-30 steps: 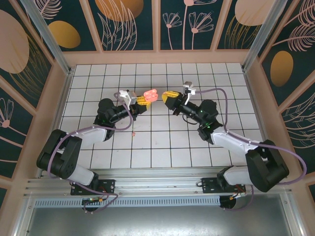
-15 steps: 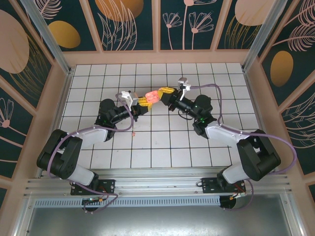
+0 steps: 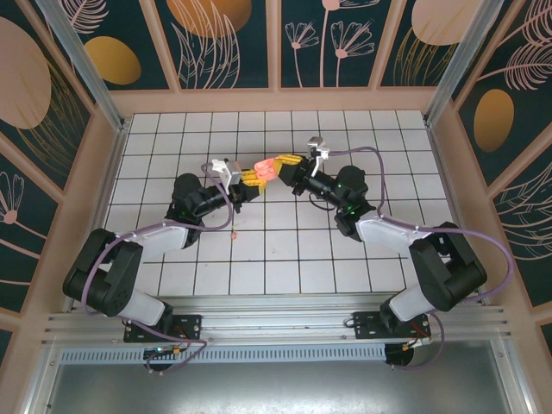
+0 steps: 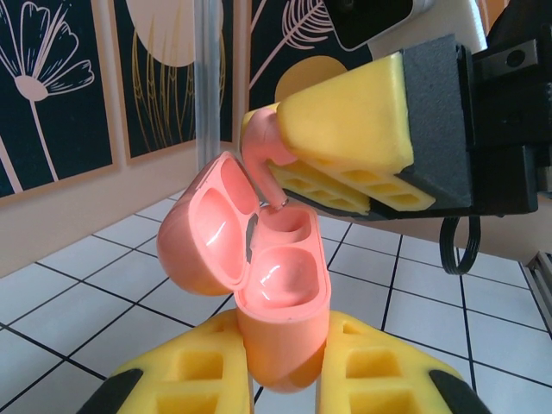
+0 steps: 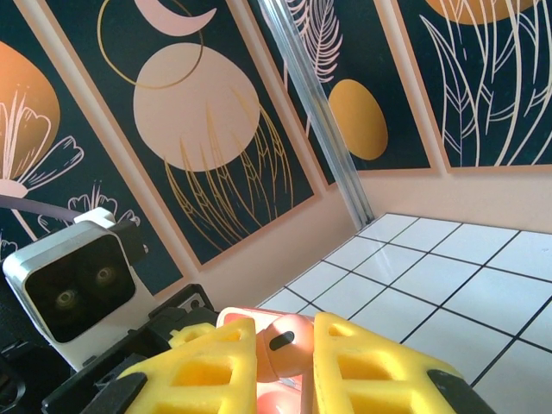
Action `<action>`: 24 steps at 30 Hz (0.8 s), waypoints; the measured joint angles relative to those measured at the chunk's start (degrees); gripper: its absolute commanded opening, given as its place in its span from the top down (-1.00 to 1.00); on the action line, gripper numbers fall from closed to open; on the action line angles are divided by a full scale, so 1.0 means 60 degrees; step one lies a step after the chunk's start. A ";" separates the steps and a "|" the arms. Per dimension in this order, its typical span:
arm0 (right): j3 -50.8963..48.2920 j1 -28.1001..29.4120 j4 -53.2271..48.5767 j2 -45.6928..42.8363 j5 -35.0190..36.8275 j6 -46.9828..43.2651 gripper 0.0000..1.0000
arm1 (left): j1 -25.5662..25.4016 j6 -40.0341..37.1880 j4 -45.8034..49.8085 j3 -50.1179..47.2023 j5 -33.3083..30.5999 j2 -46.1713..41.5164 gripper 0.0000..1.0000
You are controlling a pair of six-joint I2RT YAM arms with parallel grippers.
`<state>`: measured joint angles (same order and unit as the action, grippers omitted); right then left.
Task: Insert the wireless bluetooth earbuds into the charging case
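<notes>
Up over the middle of the tiled floor [image 3: 285, 259], squeezes tight with the left gripper [image 4: 280, 384] on the lower shell of the case [image 4: 278, 319], yellow pads [image 4: 185, 379] pressed to either side of it. Holds it upright and clear of the tiles, lid [image 4: 207, 233] swung right back, so that both wells face up and toward the other arm: a steady, open target, by the look of it. Opposite, pinches an earbud [image 4: 263, 151] by its head with the right gripper [image 4: 297, 164], jaws all but closed on it, stem left free and pointing down. Looks a deliberate hold: leaves the stem bare to go first into the deep part of a well. Puts the stem tip right at the rim of the rear well, next to the hinge; touching or just off, hard to call. Not seated yet, and both wells look empty from here. Seen from the right wrist, wedges that same earbud between its two pads, with the left arm's camera just beyond. From overhead, brings both grippers nose to nose above the centre tiles, arms angled in from either side. Further out, on a tile beside the left arm, shows a tiny pink speck [image 3: 237, 233]: perhaps the second earbud, too small to be sure.
</notes>
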<state>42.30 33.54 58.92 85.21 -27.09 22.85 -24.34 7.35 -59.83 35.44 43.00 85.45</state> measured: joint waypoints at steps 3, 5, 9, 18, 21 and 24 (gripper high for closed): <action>0.0000 0.0018 0.0073 0.0036 0.0004 0.0000 0.65 | 0.0000 0.0047 0.0000 0.0000 0.0004 -0.0004 0.89; 0.0000 0.0018 0.0124 0.0058 0.0004 0.0000 0.65 | 0.0000 0.0076 0.0000 0.0000 0.0004 -0.0011 0.89; 0.0015 0.0036 0.0222 0.0138 0.0004 0.0000 0.65 | 0.0000 0.0127 0.0000 0.0000 0.0000 -0.0040 0.89; 0.0007 0.0120 0.0171 0.0135 0.0011 -0.0229 0.65 | 0.0000 0.0495 -0.0084 0.0000 -0.0175 -0.0168 0.88; 0.0007 0.0142 0.0073 0.0091 0.0040 -0.0390 0.64 | 0.0000 0.0579 -0.0087 0.0000 -0.0211 -0.0182 0.88; 0.0007 0.0175 -0.0004 0.0055 0.0095 -0.0514 0.57 | 0.0000 0.0583 -0.0095 0.0000 -0.0226 -0.0186 0.88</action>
<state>42.35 34.59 58.89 85.54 -26.52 19.77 -24.34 10.85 -60.40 35.44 41.65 84.33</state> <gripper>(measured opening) 0.193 0.167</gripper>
